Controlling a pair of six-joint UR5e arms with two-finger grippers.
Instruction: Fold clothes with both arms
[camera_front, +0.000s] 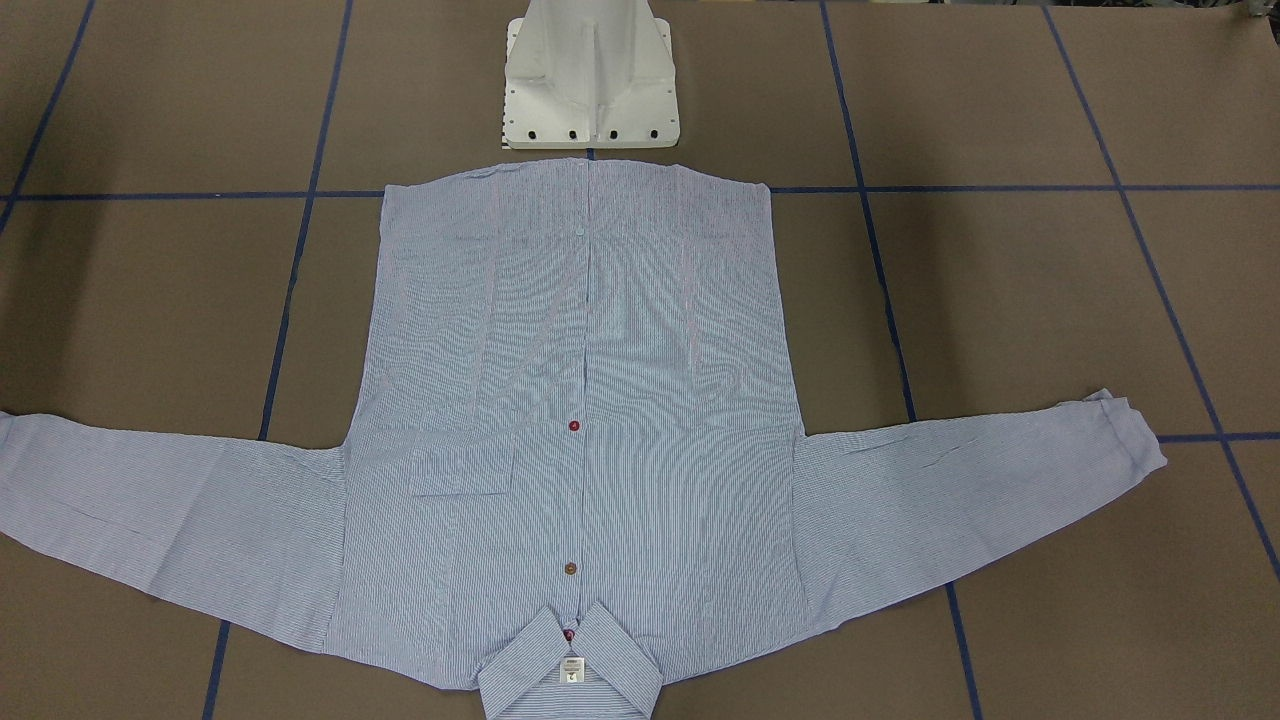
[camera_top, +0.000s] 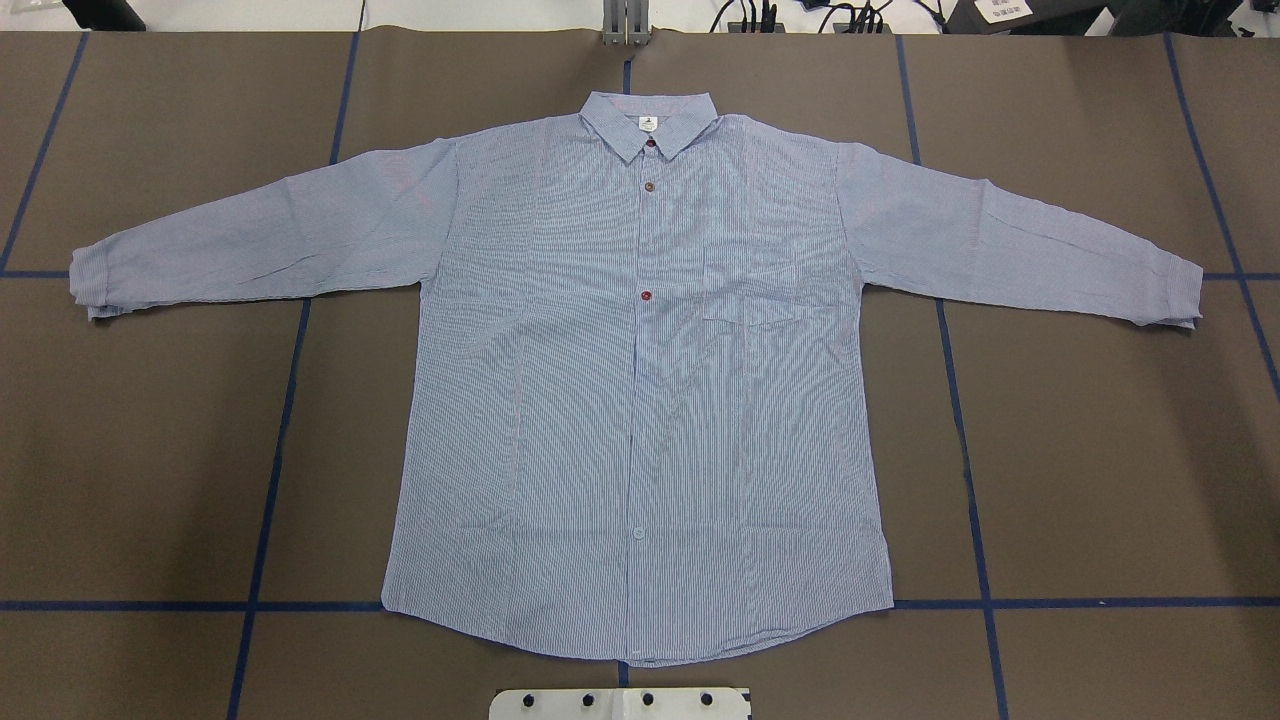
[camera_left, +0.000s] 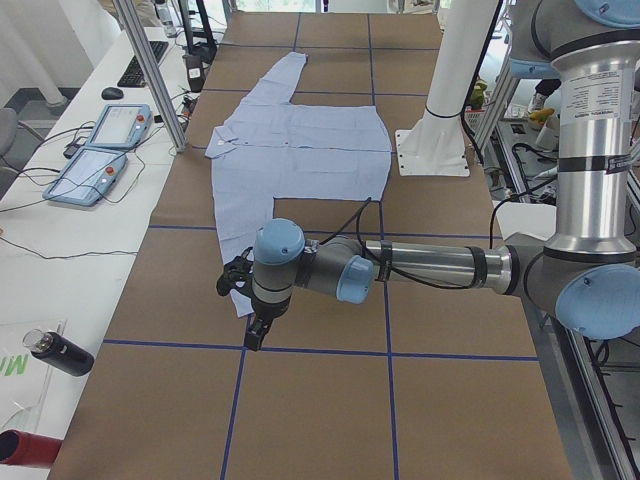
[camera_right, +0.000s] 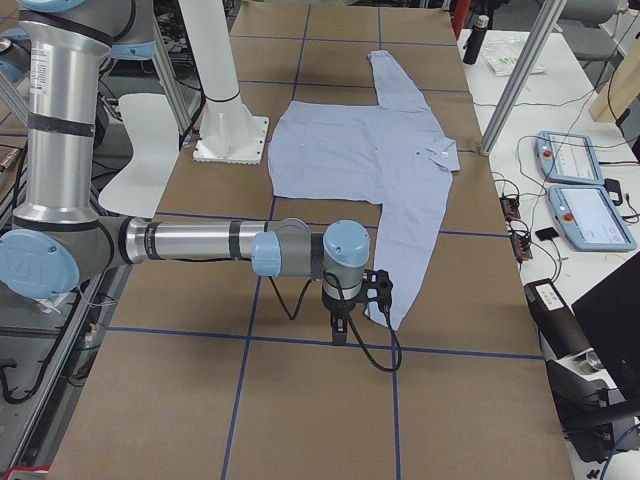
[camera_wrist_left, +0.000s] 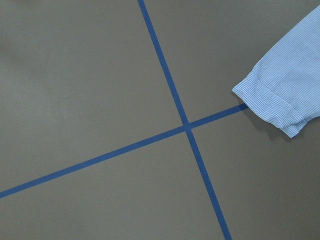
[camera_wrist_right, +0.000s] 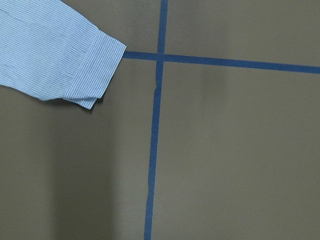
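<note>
On the table (camera_top: 150, 450), the shirt (camera_top: 640, 400) is lying flat, buttons up, sleeves spread; no fold is showing yet. The left gripper (camera_left: 252, 343) and right gripper (camera_right: 339, 337) are hovering just beside the cuffs (camera_wrist_left: 272, 107). I cannot tell how their jaws stand. The next move is probably pinching each cuff.

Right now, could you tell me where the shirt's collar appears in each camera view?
Exterior front-facing: collar at bottom centre.
Overhead exterior: collar at top centre.
Exterior left: collar at upper left.
Exterior right: collar at upper right.
Left wrist-mounted: not in it; only a sleeve cuff.
Right wrist-mounted: not in it; only the other sleeve cuff.
Shared landmark: the white pedestal base, at the end opposite the collar.
</note>
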